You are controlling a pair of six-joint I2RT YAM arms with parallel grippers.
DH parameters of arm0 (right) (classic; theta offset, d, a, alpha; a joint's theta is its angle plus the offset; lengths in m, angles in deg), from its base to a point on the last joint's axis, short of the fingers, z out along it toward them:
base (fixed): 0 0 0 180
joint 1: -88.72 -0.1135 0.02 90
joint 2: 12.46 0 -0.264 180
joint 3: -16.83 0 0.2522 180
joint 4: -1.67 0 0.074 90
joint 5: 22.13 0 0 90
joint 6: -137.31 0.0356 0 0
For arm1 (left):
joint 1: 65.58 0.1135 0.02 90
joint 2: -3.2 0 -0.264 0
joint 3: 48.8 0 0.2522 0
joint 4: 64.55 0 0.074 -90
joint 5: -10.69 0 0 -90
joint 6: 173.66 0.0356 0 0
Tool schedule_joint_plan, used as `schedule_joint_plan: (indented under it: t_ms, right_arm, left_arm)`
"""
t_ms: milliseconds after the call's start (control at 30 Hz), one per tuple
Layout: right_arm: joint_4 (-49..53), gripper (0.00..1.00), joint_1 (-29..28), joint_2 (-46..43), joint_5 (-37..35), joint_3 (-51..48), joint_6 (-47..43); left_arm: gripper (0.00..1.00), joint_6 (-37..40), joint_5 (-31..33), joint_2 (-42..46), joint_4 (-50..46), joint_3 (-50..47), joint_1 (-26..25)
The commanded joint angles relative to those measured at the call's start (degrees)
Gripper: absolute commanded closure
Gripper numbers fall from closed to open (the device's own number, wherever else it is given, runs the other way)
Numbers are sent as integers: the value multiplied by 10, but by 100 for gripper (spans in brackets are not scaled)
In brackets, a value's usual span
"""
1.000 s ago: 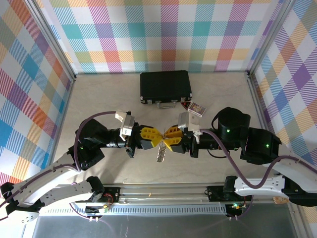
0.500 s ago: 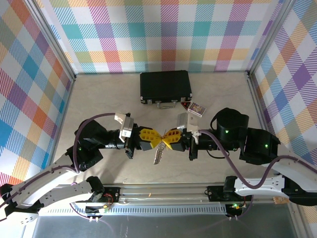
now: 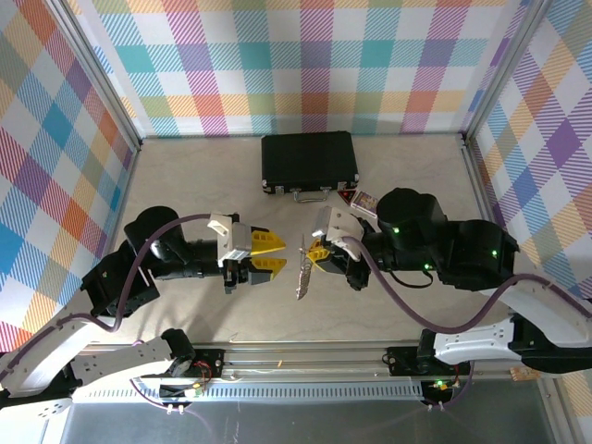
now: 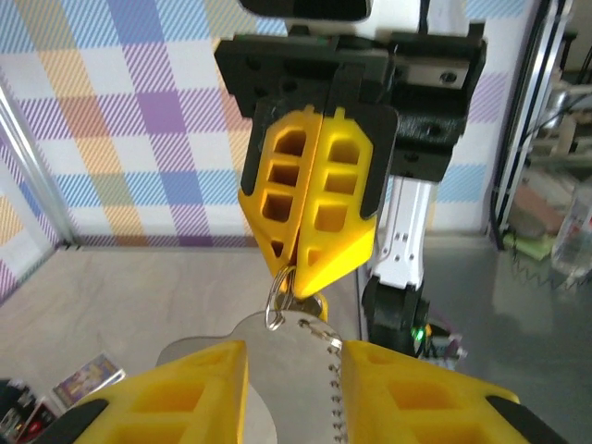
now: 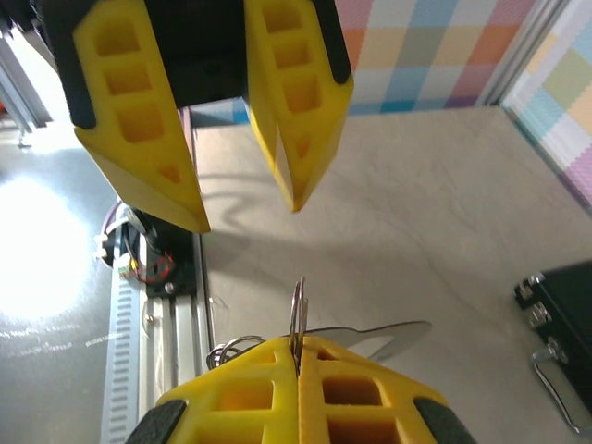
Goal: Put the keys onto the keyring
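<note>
Right gripper (image 3: 313,255) is clenching the keyring (image 5: 298,307). Left gripper (image 3: 277,254) is standing released, jaws apart, at the keyring's 9 o'clock. Case (image 3: 309,162) is lying at 12 o'clock.

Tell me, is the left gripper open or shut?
Open. The left gripper has its yellow fingers standing apart with a clear gap.

The walls (image 3: 324,65) wear a pastel plaid of pink, orange, yellow, teal, blue and purple on white. The tabletop (image 3: 185,176) is pale beige, faintly marbled. The case (image 3: 308,159) is black with silver fittings. The left gripper (image 3: 281,257) and right gripper (image 3: 312,257) have bright yellow jaws on black bodies. The keyring (image 3: 301,273) is silvery grey. The cables (image 3: 176,225) are purple, and the arms (image 3: 462,347) are black and white.
</note>
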Motion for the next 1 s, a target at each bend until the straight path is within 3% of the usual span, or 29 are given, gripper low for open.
schedule_joint_plan:
  t_ms: [0,433,567,667,967]
  right_arm:
    - [65,100,-3,10,-18,31,-12]
    - [86,100,-7,47,-9,49,-24]
    - [81,100,-7,47,-5,46,-25]
    - [83,100,-7,48,-3,45,-25]
    - [78,100,-7,47,5,40,-25]
  left_arm:
    - [67,36,9,-10,-56,9,-5]
    - [66,25,-15,-49,-10,-4,-8]
    - [74,25,-15,-56,0,-11,-9]
    - [88,23,-17,-58,7,-14,-10]
    - [80,17,-32,-58,27,-25,-11]
